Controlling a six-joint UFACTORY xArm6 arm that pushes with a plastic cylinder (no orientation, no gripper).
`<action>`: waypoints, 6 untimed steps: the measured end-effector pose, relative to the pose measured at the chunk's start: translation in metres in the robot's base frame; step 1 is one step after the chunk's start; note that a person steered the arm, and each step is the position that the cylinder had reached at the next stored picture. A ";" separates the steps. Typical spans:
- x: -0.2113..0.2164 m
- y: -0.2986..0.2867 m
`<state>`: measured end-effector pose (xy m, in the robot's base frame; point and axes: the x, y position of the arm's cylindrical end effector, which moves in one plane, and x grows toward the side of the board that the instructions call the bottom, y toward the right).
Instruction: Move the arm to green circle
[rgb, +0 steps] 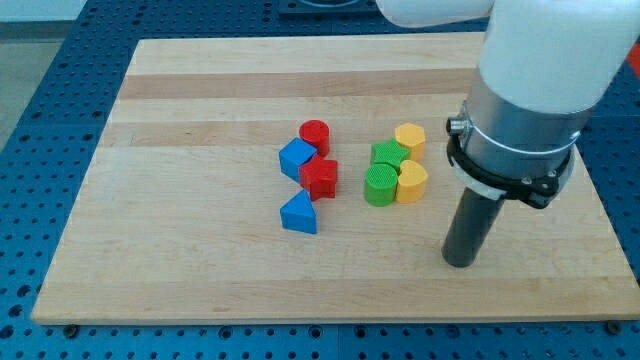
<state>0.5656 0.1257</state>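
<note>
The green circle (380, 186) is a round green block near the board's middle, touching a yellow block (412, 183) on its right and a green star-like block (389, 155) above it. My tip (459, 262) rests on the board to the lower right of the green circle, apart from all blocks. A yellow hexagon-like block (410, 138) sits at the top of that cluster.
To the left lies a second cluster: a red cylinder (315, 135), a blue block (296, 158), a red block (320, 178) and a blue triangle (299, 214). The wooden board (180, 230) lies on a blue perforated table. The arm's white body hangs over the upper right.
</note>
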 end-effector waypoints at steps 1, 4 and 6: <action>-0.001 -0.010; -0.032 -0.078; -0.166 -0.074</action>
